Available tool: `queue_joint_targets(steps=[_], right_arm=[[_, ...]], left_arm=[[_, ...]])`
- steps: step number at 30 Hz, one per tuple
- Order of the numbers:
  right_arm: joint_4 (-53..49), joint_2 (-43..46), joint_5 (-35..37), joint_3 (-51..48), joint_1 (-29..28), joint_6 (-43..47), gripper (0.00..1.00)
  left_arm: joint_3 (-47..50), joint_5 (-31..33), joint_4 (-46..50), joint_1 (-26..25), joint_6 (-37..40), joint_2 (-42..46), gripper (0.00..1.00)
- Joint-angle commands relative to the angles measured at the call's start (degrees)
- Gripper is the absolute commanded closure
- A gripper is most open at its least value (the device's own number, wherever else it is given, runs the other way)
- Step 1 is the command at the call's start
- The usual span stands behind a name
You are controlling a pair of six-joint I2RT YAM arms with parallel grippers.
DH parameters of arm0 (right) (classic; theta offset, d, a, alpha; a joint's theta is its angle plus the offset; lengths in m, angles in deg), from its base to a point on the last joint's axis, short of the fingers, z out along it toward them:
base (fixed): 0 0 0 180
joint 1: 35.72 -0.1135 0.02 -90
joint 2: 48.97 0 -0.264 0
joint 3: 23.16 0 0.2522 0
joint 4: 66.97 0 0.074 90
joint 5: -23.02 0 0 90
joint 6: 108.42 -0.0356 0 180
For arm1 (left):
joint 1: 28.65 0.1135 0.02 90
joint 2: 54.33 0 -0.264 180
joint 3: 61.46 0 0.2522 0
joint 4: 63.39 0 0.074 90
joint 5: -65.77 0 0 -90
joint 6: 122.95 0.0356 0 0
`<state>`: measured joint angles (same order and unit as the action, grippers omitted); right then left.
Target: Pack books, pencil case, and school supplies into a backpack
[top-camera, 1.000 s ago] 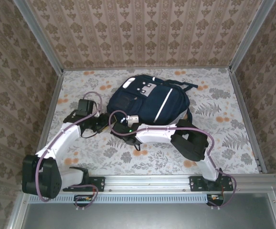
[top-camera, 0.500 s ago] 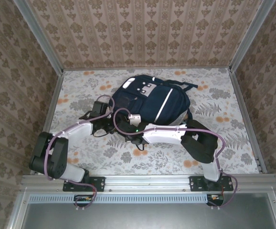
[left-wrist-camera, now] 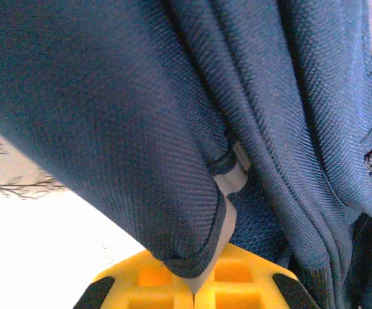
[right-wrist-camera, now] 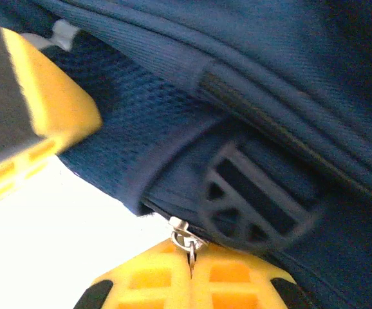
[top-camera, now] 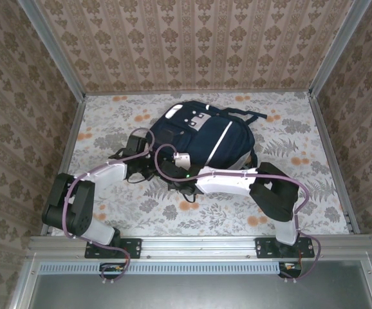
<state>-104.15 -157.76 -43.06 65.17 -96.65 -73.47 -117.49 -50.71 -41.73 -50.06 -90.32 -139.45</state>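
Backpack [top-camera: 202, 135] lay mid-desk [top-camera: 302, 129]. It was soft, floppy fabric, so we judged seams and pulls the best holds. Left end effector [left-wrist-camera: 194, 286] was clamped on a fold of its near edge. The right end effector [right-wrist-camera: 191, 267] pinched the zipper pull [right-wrist-camera: 185, 239]. Inside was hidden, so we couldn't tell the contents.

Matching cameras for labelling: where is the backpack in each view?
Top external: backpack mid-table, beyond both wrists.
Left wrist: navy fabric over top and right; a fold pinched in the left gripper, jaws shut, bottom centre.
Right wrist: navy fabric and mesh over top and right; zipper pull in the right gripper, jaws shut, bottom centre.
Shared landmark: the backpack's near-left edge, where both grippers meet.
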Motion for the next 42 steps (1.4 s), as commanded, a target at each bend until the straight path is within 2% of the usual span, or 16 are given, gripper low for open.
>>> queue_joint_targets(steps=[1,13,20,21,24,26,31,34,39,42], right_arm=[[-3.5,7.2,2.2,-3.8,-0.4,-0.5,1.00],[-11.0,21.2,7.6,-17.9,-0.5,-4.7,1.00],[-8.3,25.2,5.3,-21.4,-0.2,-2.5,1.00],[-7.8,24.8,4.6,-20.9,-0.2,-1.9,1.00],[-4.7,22.8,2.1,-18.4,-0.6,0.6,1.00],[-3.8,21.3,0.8,-16.2,-1.1,2.0,1.00],[-1.3,18.8,-1.6,-12.8,-2.0,3.8,1.00],[-0.1,18.3,-2.9,-11.9,-2.5,4.4,1.00],[1.1,18.1,-4.5,-11.0,-2.8,5.0,1.00],[1.9,18.4,-5.3,-11.1,-3.1,5.4,1.00]], left_arm=[[-2.6,7.5,6.9,5.9,3.5,1.0,1.00],[-7.3,5.0,9.9,18.7,9.2,-1.8,1.00],[-12.9,1.8,12.9,21.0,13.1,-6.1,1.00],[-13.1,1.8,13.7,20.5,13.3,-5.6,0.95],[-13.3,3.1,17.6,18.1,14.1,-2.1,0.61],[-12.6,4.8,21.0,15.6,13.8,1.4,0.48],[-7.4,6.7,26.7,7.5,9.1,10.7,0.47],[-2.5,8.9,27.5,1.7,2.5,17.4,0.47],[6.4,12.9,18.8,-10.4,-11.5,27.7,0.46],[9.2,17.3,13.0,-15.4,-16.0,29.5,0.36]])
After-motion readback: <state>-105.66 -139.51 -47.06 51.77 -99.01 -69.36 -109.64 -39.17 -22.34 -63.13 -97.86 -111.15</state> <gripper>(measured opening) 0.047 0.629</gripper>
